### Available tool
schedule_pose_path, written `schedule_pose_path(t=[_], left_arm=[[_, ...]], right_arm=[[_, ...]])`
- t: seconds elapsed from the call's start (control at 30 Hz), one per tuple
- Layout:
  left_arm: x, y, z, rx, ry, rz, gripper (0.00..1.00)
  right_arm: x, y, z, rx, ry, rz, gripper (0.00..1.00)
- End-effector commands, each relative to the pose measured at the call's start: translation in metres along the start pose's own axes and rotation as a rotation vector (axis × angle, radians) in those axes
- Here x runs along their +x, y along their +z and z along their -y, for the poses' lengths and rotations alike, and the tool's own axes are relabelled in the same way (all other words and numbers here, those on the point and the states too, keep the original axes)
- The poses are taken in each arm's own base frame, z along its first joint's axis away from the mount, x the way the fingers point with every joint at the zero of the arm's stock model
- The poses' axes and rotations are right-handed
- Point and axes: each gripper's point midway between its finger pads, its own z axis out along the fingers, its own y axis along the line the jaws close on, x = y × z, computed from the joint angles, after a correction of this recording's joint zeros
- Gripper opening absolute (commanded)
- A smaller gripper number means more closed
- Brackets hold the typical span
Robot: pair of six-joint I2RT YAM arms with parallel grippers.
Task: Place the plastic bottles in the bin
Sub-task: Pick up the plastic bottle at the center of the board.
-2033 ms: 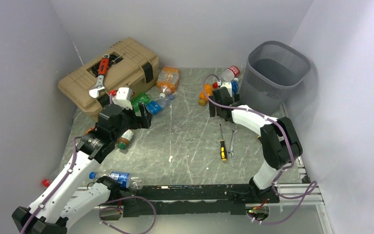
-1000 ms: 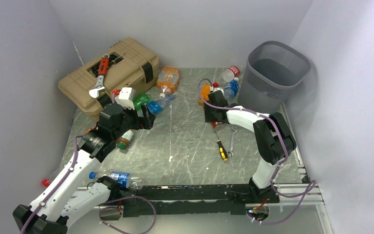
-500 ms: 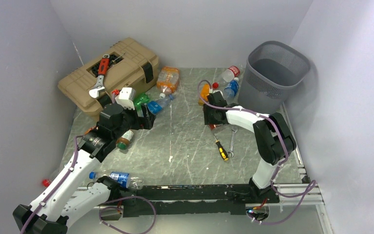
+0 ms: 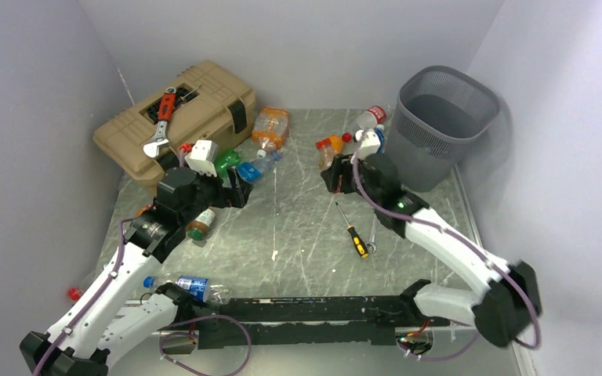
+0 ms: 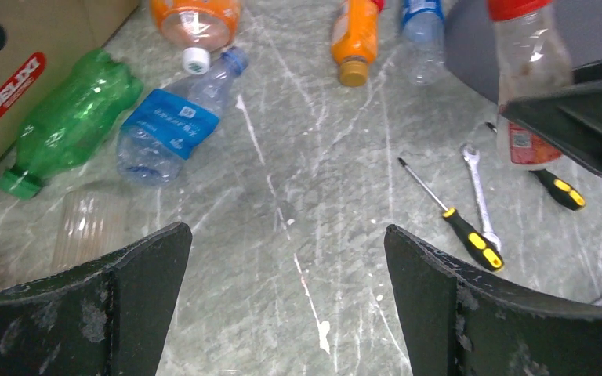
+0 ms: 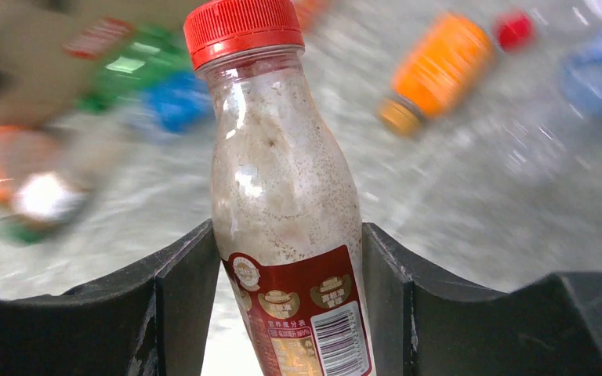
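The grey marbled bench [image 4: 306, 227] carries a tan toolbox [image 4: 196, 98] at its far left corner. The grey mesh bin [image 4: 447, 117] stands upright at the far right corner.

The right gripper [image 6: 286, 258] is about half closed on a clear, red-capped bottle [image 6: 282, 196] with a red label. A finger presses each side of its lower body, cap up. It is held above the bench just left of the bin, outside the rim. The left gripper [image 5: 282, 258] is spread wide with nothing in it, over the left half of the bench.

Near the toolbox lie a green bottle [image 5: 70, 117], a blue-labelled clear bottle [image 5: 168, 125] and an orange-labelled bottle [image 5: 196, 19] with a white cap. An orange bottle [image 5: 357, 31], a blue bottle [image 5: 422, 31] and a second red-capped bottle [image 4: 368, 117] lie near the far edge, beside the bin. Another blue-labelled bottle [image 4: 192, 286] lies at the near left edge.

A red-handled adjustable wrench [image 4: 161, 121] rests on the toolbox lid. A yellow-and-black screwdriver [image 5: 451, 215] and a spanner [image 5: 478, 192] lie side by side right of centre.
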Motion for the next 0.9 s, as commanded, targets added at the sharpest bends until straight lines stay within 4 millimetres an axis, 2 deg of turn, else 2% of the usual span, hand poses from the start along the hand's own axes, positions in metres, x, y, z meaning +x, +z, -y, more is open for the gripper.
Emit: schedule_pose_path(t=[0.0, 0.07, 0.13, 0.23, 0.33, 0.63, 0.87], left_arm=[[-0.019, -0.011, 0.033, 0.188, 0.035, 0.089, 1.00], [-0.022, -0.018, 0.054, 0.312, 0.046, 0.113, 0.99], [-0.025, -0.029, 0.075, 0.445, 0.057, 0.141, 0.99], [-0.025, -0.051, 0.106, 0.662, 0.081, 0.185, 0.99], [-0.018, -0.069, 0.127, 0.842, 0.112, 0.215, 1.00], [-0.004, -0.073, 0.143, 0.987, 0.096, 0.136, 0.99], [-0.003, -0.074, 0.145, 1.020, 0.081, 0.141, 0.99]], right_arm=[[-0.051, -0.069, -0.086, -0.471, -0.015, 0.297, 0.36], [-0.058, -0.098, -0.105, -0.588, 0.018, 0.366, 0.33], [-0.066, -0.120, -0.115, -0.667, 0.082, 0.440, 0.32], [-0.070, -0.144, -0.121, -0.762, 0.206, 0.526, 0.30], [-0.076, -0.158, -0.124, -0.836, 0.325, 0.595, 0.28], [-0.103, -0.182, -0.150, -1.070, 0.572, 0.668, 0.28], [-0.100, -0.169, -0.192, -1.092, 0.581, 0.629, 0.26]])
